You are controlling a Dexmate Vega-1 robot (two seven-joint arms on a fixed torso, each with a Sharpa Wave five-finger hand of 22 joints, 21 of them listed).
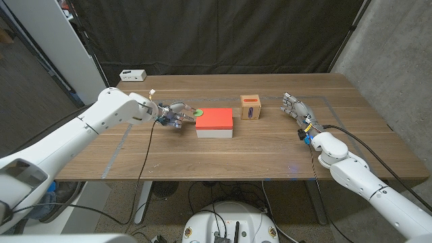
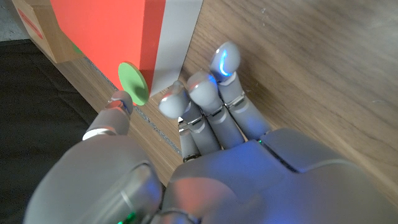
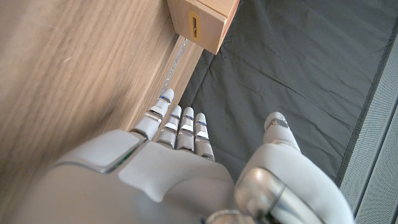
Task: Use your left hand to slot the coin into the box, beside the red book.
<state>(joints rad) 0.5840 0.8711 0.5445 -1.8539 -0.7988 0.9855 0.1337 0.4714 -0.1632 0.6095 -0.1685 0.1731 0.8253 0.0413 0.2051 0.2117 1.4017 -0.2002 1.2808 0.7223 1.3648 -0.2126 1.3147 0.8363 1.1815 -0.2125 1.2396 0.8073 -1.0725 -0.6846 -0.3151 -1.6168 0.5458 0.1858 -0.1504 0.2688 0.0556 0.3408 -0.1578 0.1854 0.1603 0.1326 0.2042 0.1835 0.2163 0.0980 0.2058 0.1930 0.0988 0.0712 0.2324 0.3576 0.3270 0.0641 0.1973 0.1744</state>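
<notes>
A green coin (image 1: 198, 112) (image 2: 133, 82) sits at the far left corner of the red book (image 1: 214, 119) (image 2: 106, 31), which has white page edges. My left hand (image 1: 174, 116) (image 2: 205, 143) reaches toward it from the left, with its fingers spread. The thumb tip (image 2: 116, 102) is at the coin's edge and the other fingertips (image 2: 186, 93) are by the book's white side. Nothing is clamped between them. The small cardboard box (image 1: 251, 106) (image 3: 202, 22) with a slot stands just right of the book. Further right, my right hand (image 1: 297, 108) (image 3: 180, 155) holds nothing and its fingers are straight.
A small white device (image 1: 133, 74) sits at the table's back left edge. Thin tape lines (image 1: 115, 158) mark a rectangle on the wooden table (image 1: 223, 158). A white panel (image 1: 47, 47) stands at the left, and a black curtain hangs behind.
</notes>
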